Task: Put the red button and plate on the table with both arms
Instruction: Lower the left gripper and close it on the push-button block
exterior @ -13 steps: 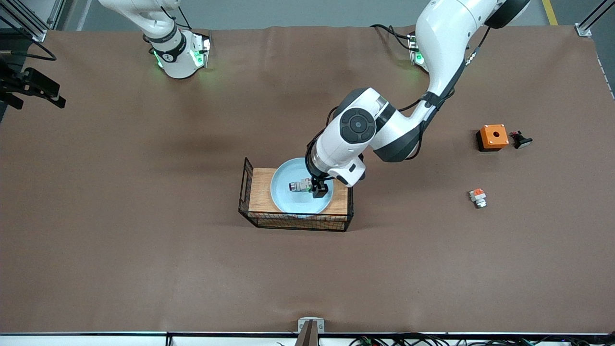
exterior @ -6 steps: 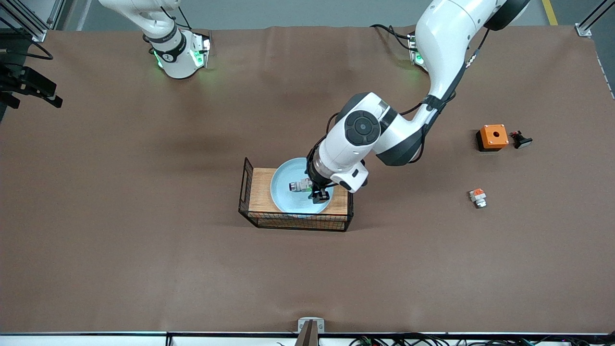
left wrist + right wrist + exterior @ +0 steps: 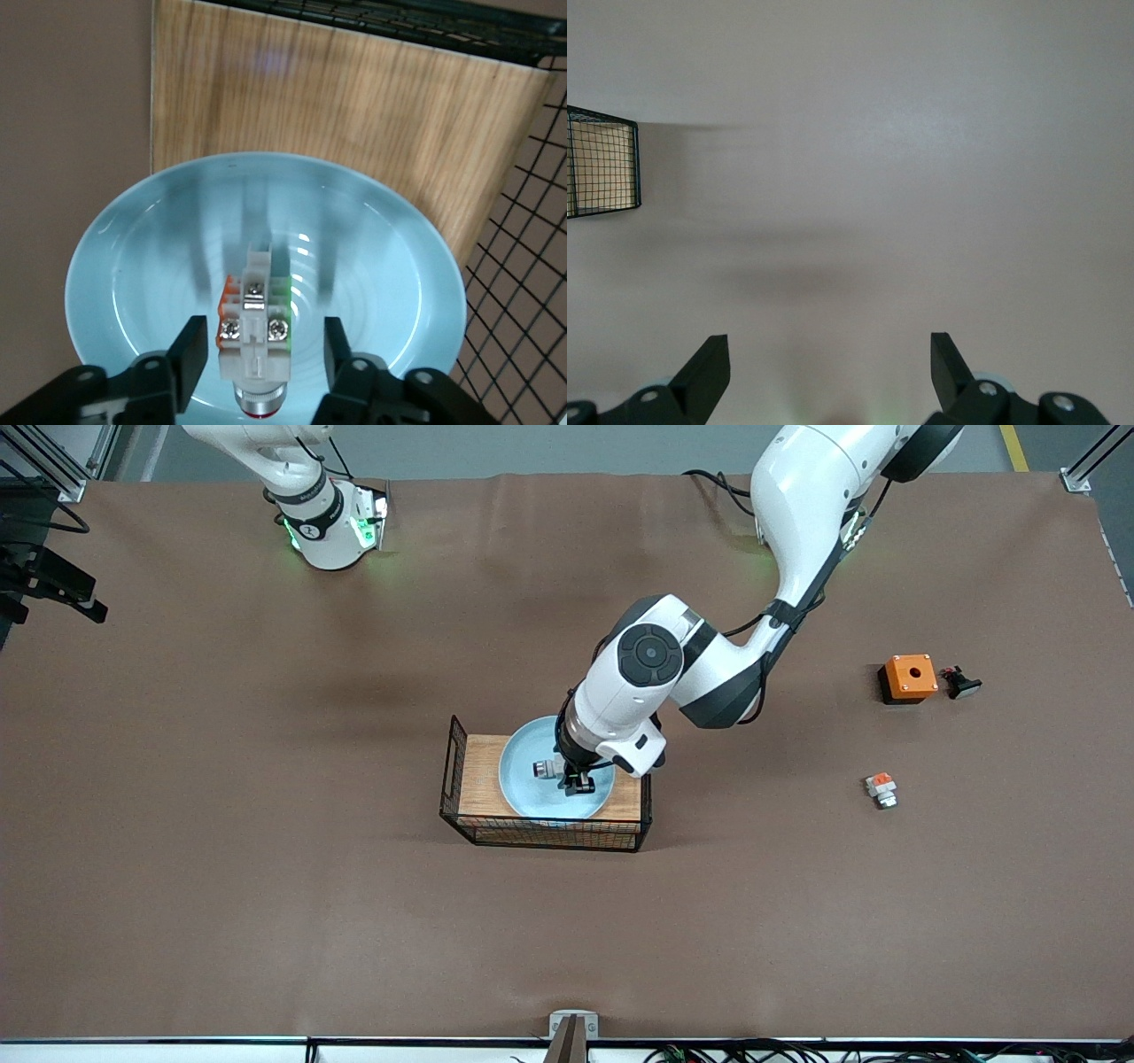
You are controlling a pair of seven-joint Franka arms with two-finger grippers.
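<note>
The red button (image 3: pixel 545 768), a small whitish-grey block with a silver round end and a green patch, lies in the pale-blue plate (image 3: pixel 529 797). The plate rests on the wood-topped wire basket (image 3: pixel 542 834) on the brown table (image 3: pixel 266 868). My left gripper (image 3: pixel 576 782) is open, low over the plate. In the left wrist view the button (image 3: pixel 254 328) lies between its fingers (image 3: pixel 197 354), with gaps on both sides, over the plate (image 3: pixel 372 257). My right gripper (image 3: pixel 828 363) is open and empty, high over bare table.
An orange box with a hole (image 3: pixel 909 677) and a small black part (image 3: pixel 960 683) lie toward the left arm's end. A small part with an orange-red patch (image 3: pixel 881 788) lies nearer the front camera. A basket corner (image 3: pixel 601 164) shows in the right wrist view.
My left gripper has moved down and along the plate, from beside the button to straddling it. The button and plate have not moved.
</note>
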